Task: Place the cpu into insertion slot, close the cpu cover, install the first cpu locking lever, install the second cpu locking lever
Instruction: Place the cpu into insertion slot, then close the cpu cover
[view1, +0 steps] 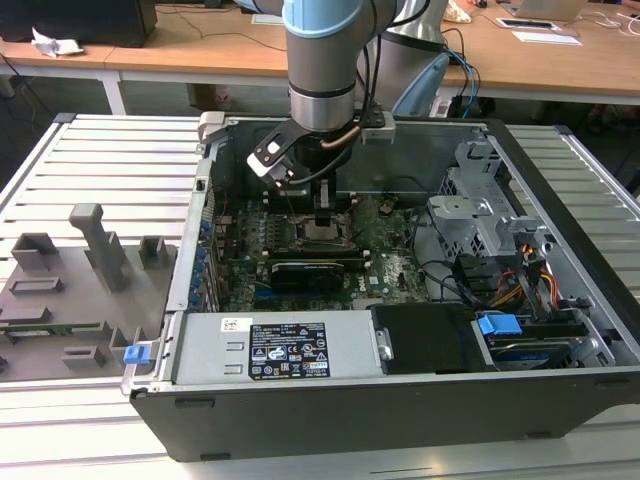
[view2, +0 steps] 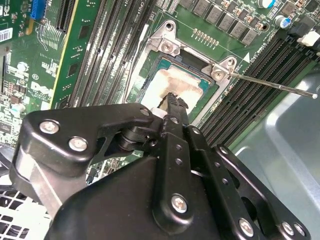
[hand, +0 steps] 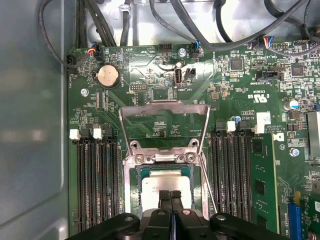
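In the middle of the exterior view, the gripper reached straight down into the open computer case, over the green circuit board. In both wrist views its fingers were pressed together, pinching nothing, with the tips on or just above the cpu; actual contact could not be told. The cpu lay flat inside the insertion slot, its pale top ringed by the dark rim, so it seemed seated rather than carried. The cpu cover stood swung up off the slot at its hinge, leaving the opening free for the chip. A thin locking lever jutted out unlatched beside the slot, which let the cover stand open.
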